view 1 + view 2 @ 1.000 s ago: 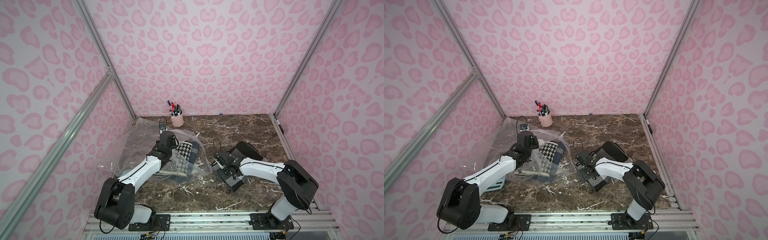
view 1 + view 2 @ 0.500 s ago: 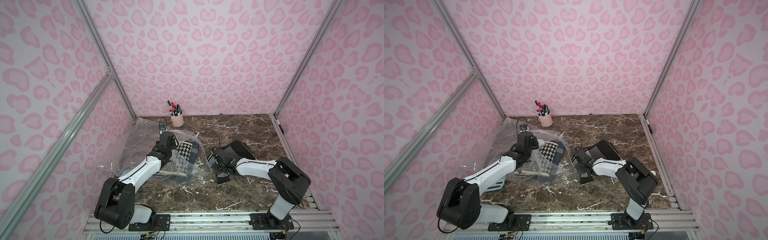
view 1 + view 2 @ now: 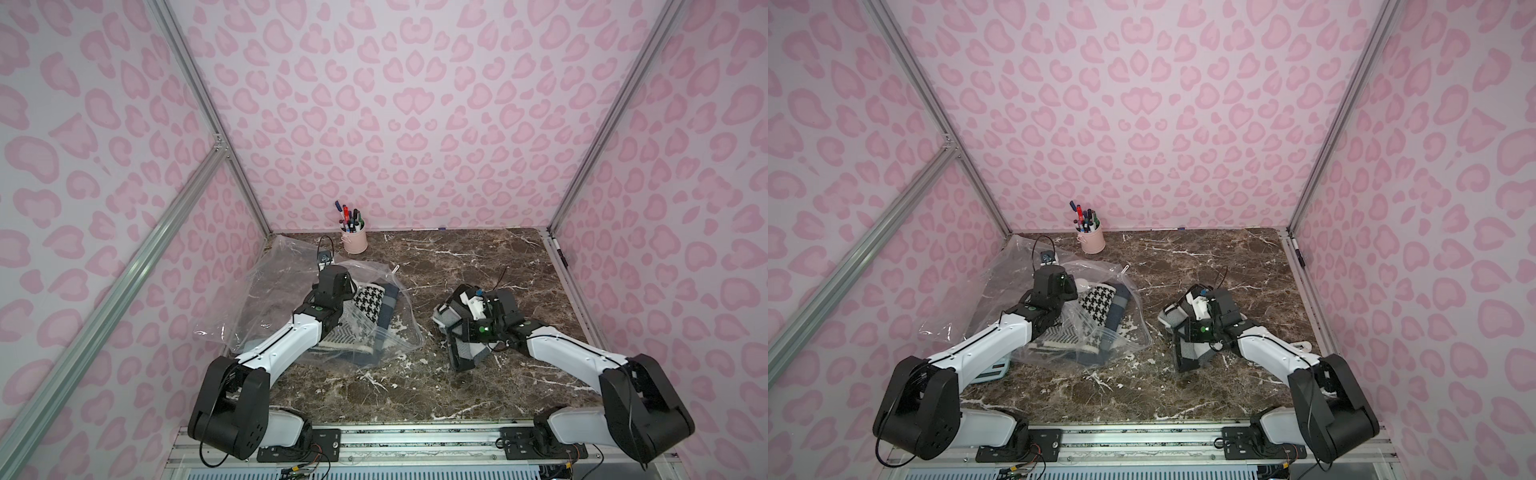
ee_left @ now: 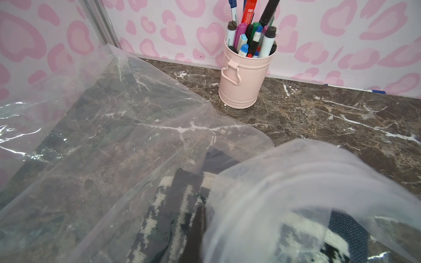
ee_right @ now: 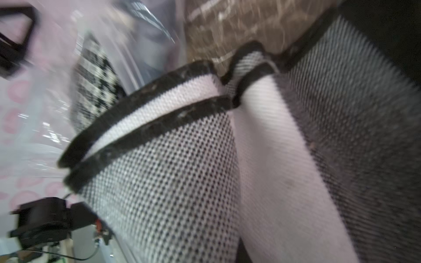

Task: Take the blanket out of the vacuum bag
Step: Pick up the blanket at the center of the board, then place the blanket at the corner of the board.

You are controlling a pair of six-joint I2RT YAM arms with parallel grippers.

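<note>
vac bag (image 3: 282, 282) at table (image 3: 478, 257) 9 o'clock, houndstooth blanket (image 3: 370, 305) inside. l gripper (image 3: 334, 289) closed over bag top, can't tell if pinching film. r gripper (image 3: 455, 322) at 3 o'clock clamped on grey cloth (image 3: 467, 353), outside bag.

From mid-table (image 3: 478, 257): 12–2 o'c bare marble, the widest room. 11 o'c pen cup (image 3: 355, 241) tight vs back wall. 9–10 o'c vacuum bag (image 3: 282, 266) puffed up, left arm (image 3: 291, 336) slung across it, blocks any low pass. 3 o'c grey knit cloth (image 3: 445, 319) bunched at right arm (image 3: 569, 349). Lane btwn bag and cloth narrow but free. 6 o'c front strip bare.
</note>
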